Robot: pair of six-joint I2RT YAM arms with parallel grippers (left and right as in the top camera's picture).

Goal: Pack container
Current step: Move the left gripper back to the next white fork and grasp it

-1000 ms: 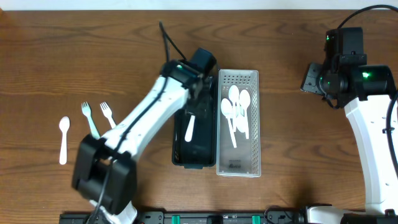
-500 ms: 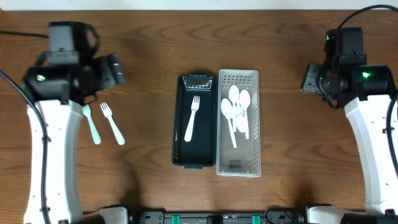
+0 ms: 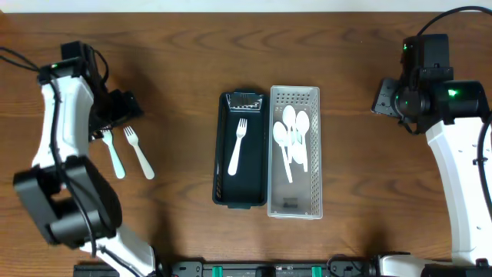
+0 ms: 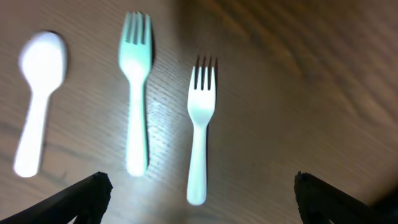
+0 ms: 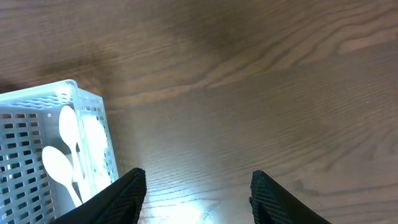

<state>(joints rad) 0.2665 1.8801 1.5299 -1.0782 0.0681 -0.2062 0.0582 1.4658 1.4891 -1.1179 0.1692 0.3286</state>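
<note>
Below the spread left end effector [image 4: 200, 186], mint fork [image 4: 137, 99], white fork [image 4: 202, 124], spoon [image 4: 37, 93].

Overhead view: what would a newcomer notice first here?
Two bins sit side by side mid-table: a dark tray holding a lone fork, and a white slotted basket with a pile of white spoons. At the left, the left gripper hovers open over a pale green fork and a loose white fork.
</note>
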